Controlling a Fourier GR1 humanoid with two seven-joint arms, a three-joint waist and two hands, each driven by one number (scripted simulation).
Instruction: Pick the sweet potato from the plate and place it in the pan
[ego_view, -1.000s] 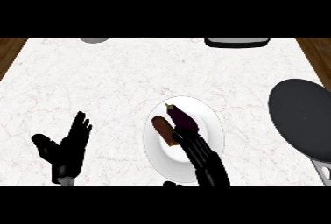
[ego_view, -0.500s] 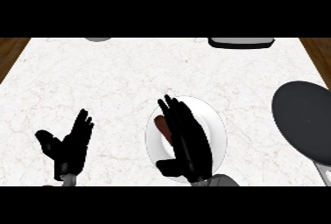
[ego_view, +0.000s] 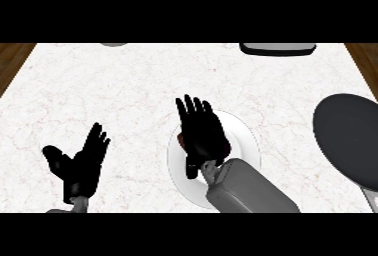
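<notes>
**A:** Your right robot hand (ego_view: 199, 132) is hovering flat over the round white plate (ego_view: 247, 137), fingers straight, grasping nothing. It's covering the reddish-brown sweet potato (ego_view: 224, 150): you're only seeing slivers of it at the hand's edges, so it's sitting on the plate, under the palm.

**B:** And the left one?

**A:** Your left robot hand (ego_view: 80, 162) is resting released at the lower left of the white marble bench (ego_view: 111, 90), fingers up, well apart from the plate.

**B:** How's the potato going to handle?

**A:** I'm judging it stiff and moderately heavy, with a tapered, rounded body that could roll on the glazed plate. You're better off curling round its thick middle, across the long axis, not the ends.

**B:** What can't you make out?

**A:** Its full outline and which way it's lying; the hand is hiding both. The dark grey round pan (ego_view: 351, 137) is sitting at the right, partly cut off by the edge.
</notes>
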